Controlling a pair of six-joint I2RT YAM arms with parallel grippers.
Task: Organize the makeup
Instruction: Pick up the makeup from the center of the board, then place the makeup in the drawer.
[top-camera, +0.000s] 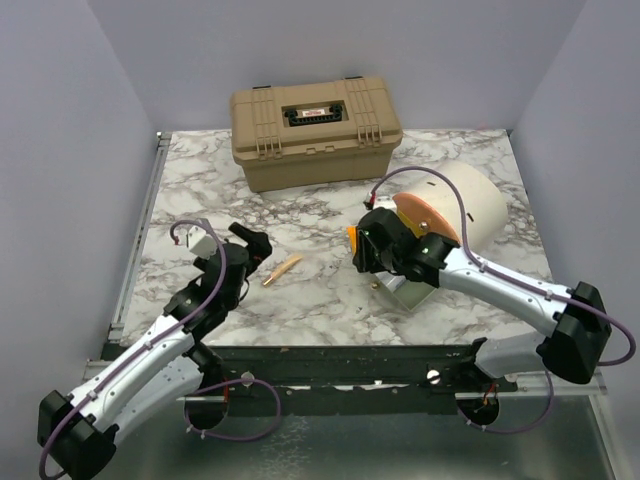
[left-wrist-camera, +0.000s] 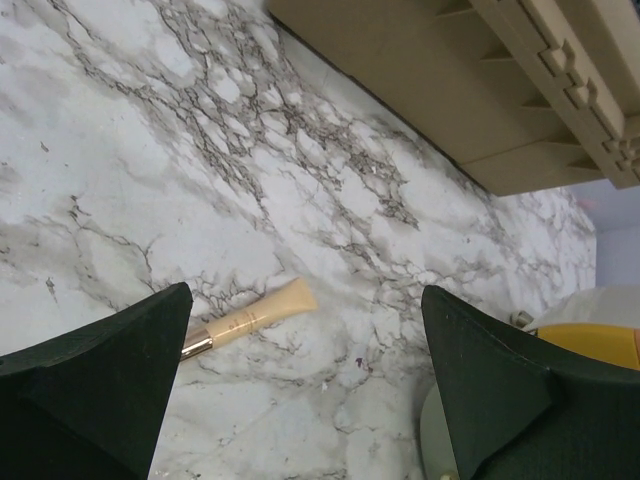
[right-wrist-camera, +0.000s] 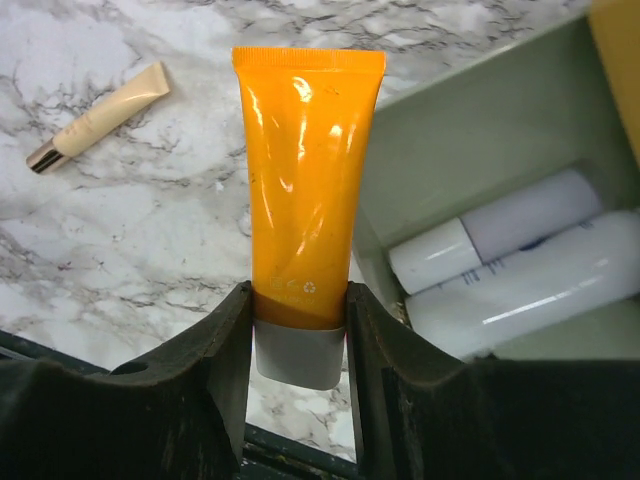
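Our right gripper (right-wrist-camera: 298, 330) pinches the orange tube (right-wrist-camera: 305, 180); only its wrist view shows white tubes (right-wrist-camera: 500, 260) in a tray (right-wrist-camera: 480, 140) to its right. Meanwhile our left gripper (left-wrist-camera: 305, 310) is spread wide, with a pale tube (left-wrist-camera: 255, 317) ahead.

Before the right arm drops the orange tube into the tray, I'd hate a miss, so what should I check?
1. Right gripper shut on orange tube near its grey cap: ok.
2. Tube lined up over the tray: not ok, mostly over table beside its wall.
3. Free space in tray beside the two white tubes: ok.
4. Left gripper open, away from tray: ok.
5. All makeup stowed: not ok, pale tube lies on the table.
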